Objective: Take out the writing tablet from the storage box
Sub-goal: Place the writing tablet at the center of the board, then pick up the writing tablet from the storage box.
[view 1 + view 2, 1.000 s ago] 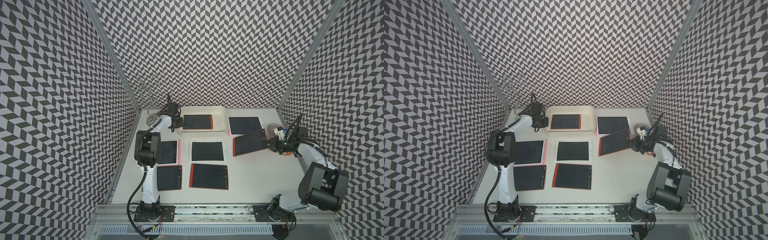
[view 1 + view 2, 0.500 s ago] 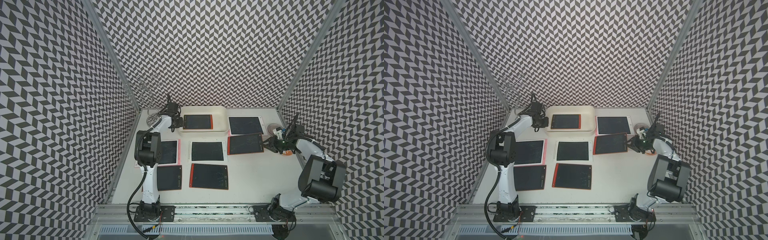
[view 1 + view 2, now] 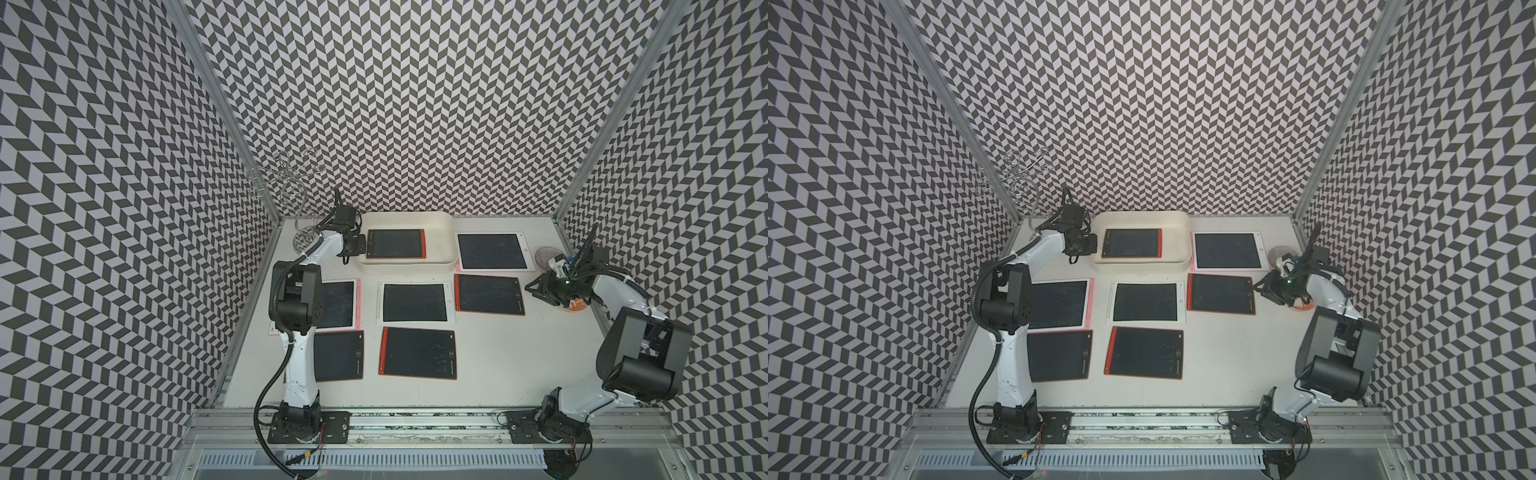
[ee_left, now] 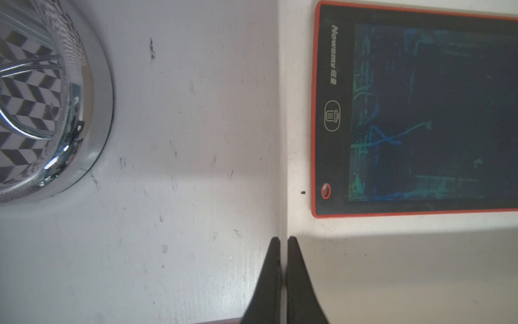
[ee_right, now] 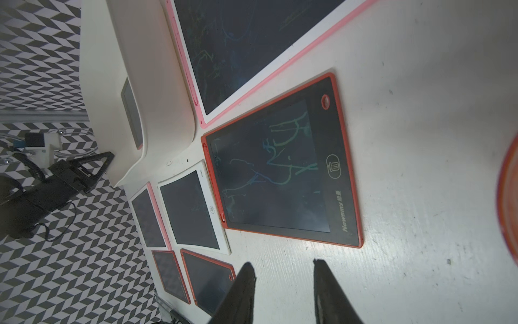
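Observation:
The cream-white storage box (image 3: 441, 232) stands at the back of the table, and one red-framed writing tablet (image 3: 395, 244) lies flat inside it in both top views (image 3: 1131, 243). My left gripper (image 3: 362, 246) is shut on the box's left wall. In the left wrist view its fingers (image 4: 283, 238) pinch the thin wall, with the tablet (image 4: 420, 112) beyond. My right gripper (image 3: 534, 286) hovers open and empty just right of another red-framed tablet (image 3: 488, 294) lying flat on the table. The right wrist view shows that tablet (image 5: 280, 174) ahead of the spread fingers (image 5: 283, 266).
Several more tablets lie across the table, one pink-edged (image 3: 490, 251) beside the box. A chrome wire stand (image 3: 291, 183) occupies the back left corner. A small clear bowl (image 3: 546, 255) and an orange bowl (image 3: 577, 306) sit by the right arm.
The right gripper laid the tilted red-framed tablet flat on the table, opened, and drew back to the right. The left arm stayed on the box wall.

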Tool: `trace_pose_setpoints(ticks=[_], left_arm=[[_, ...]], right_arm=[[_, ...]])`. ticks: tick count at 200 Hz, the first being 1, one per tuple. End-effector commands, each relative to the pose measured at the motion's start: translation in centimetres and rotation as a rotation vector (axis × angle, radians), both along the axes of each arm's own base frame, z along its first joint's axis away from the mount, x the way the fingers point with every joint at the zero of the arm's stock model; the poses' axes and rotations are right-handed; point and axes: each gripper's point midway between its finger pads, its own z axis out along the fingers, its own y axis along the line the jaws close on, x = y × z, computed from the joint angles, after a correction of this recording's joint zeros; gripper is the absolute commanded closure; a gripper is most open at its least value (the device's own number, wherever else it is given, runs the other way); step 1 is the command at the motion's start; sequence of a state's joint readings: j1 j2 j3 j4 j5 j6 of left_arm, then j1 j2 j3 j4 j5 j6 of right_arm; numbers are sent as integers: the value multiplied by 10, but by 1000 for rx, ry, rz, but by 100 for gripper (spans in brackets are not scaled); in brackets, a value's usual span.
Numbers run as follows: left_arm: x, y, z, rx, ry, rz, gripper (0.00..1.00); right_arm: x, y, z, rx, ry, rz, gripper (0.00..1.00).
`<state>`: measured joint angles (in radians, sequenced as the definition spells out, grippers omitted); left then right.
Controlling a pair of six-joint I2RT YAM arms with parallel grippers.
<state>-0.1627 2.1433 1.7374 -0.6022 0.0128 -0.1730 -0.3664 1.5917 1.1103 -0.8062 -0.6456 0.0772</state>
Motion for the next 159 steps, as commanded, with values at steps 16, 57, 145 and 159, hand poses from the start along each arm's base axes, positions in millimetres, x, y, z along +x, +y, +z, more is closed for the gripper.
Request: trace_pose_setpoints(ticks=[16, 57, 145, 159], left_arm=[[-6, 0, -1, -9, 23, 5, 84], [-7, 3, 12, 1, 6, 21, 63], [-10, -11, 98, -118, -135, 16, 9], [-12, -19, 110, -159, -158, 4, 2]], right_arm=[[22, 7, 14, -133, -66, 11, 47], [48, 65, 13, -269, -130, 42, 10], [116, 144, 62, -330, -338, 61, 1], [132, 151, 68, -328, -358, 75, 1]])
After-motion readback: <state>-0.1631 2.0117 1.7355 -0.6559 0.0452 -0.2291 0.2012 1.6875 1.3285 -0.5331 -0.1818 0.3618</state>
